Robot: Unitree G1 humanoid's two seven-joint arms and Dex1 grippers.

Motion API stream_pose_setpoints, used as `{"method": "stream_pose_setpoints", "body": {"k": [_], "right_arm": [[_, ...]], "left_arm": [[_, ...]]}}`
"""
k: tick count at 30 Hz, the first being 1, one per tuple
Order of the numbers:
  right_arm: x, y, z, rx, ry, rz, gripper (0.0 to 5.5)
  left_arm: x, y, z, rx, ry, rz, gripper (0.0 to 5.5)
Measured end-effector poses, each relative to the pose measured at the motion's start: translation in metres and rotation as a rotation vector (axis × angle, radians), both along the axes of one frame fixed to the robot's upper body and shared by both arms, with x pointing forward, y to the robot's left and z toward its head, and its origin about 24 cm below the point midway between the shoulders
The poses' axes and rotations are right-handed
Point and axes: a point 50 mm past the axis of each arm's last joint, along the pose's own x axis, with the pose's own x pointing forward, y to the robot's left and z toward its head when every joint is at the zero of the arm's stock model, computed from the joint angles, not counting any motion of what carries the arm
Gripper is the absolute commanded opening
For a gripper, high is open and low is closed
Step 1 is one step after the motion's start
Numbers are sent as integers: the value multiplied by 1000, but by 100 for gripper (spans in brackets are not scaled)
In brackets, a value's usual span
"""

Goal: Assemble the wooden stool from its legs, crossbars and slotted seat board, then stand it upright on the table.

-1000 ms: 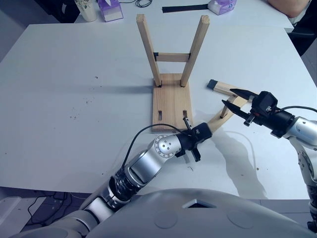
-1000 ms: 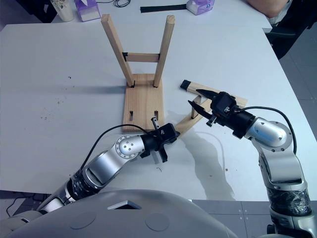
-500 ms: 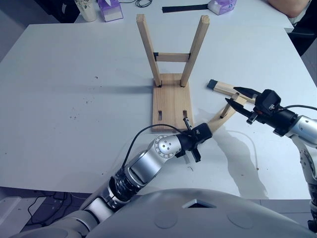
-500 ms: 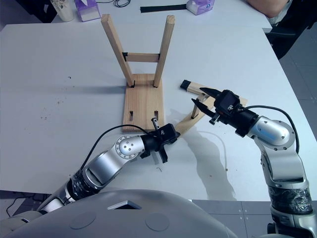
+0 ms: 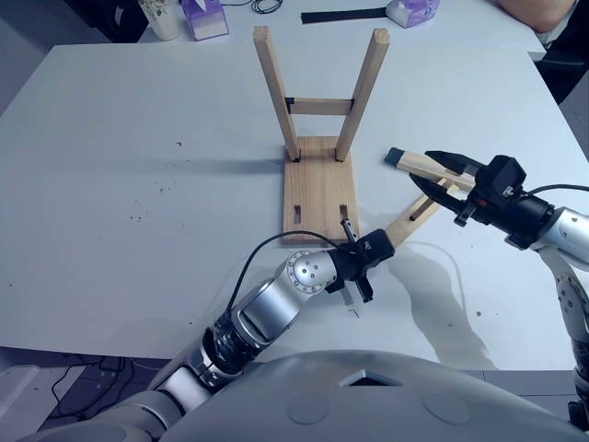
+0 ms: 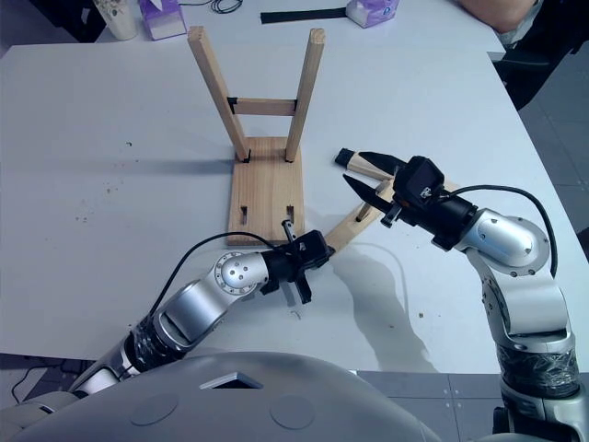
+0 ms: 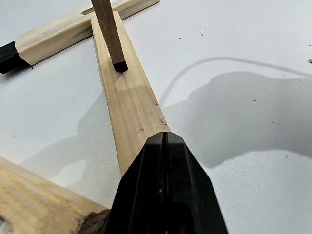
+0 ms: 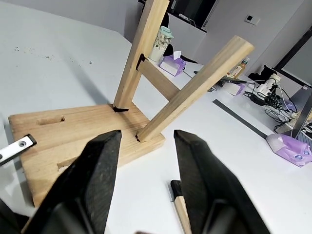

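Pale wood is the stuff of every stool part here. The flat slotted wooden seat board [image 5: 318, 189] lies on the white table [image 5: 138, 138]. At its far end two upright wooden legs [image 5: 276, 92] stand in their slots, splayed slightly apart and joined by a short wooden crossbar [image 5: 320, 107]. The two slots at the board's near end hold nothing.

Just to the right of the board a second leg pair lies flat on the table. It is made up of a black-tipped wooden leg [image 5: 416, 163] and a plain wooden leg [image 5: 407, 224], with a thin dark-ended crossbar [image 7: 108, 34] set into the plain one.

The left gripper [image 5: 379, 244] sits at the near end of the plain leg, beside the board's near right corner. Its black fingers [image 7: 146, 195] are pressed together with the tips at the wood. Whether they actually pinch it cannot be told.

The right gripper [image 6: 373, 175] is over the black-tipped leg with its two black fingers [image 8: 92, 180] spread apart, and the leg's dark end shows between them. I cannot tell whether either finger touches it.

Along the far edge stand a patterned white cup [image 5: 161, 17], two purple tissue packs [image 5: 204, 17] and a black strip [image 5: 342, 15]. The print on the packs is too small to read.
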Motion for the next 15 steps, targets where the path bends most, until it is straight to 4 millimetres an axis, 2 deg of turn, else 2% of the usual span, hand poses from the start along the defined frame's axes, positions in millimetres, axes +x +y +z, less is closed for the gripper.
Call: {"method": "stream_pose_setpoints", "body": {"k": [7, 12, 15], "right_arm": [[13, 9, 18, 216, 24, -34, 198], [23, 10, 26, 315, 46, -62, 125], [26, 8, 25, 324, 61, -77, 125]], "left_arm": [[0, -1, 1, -3, 3, 4, 0], [0, -3, 2, -8, 9, 6, 0], [0, -3, 1, -6, 11, 6, 0]]}}
